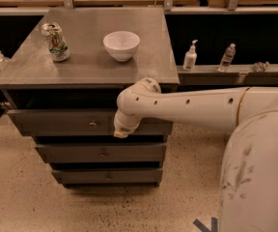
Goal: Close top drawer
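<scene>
The claw (pixel 121 130) touches the slightly open, grey, flat-fronted top drawer (pixel 57 122).

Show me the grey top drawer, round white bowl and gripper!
Grey top drawer (pixel 52 122), camera view: front panel's left half.
Round white bowl (pixel 121 52), camera view: front wall.
Gripper (pixel 121 130), camera view: arm's tip at the drawer front.

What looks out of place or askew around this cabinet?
Only the top drawer: it juts out ahead of the lower drawer fronts, with a dark gap above. The gripper is at its front panel, right of the knob. The can and bowl stand upright.
</scene>
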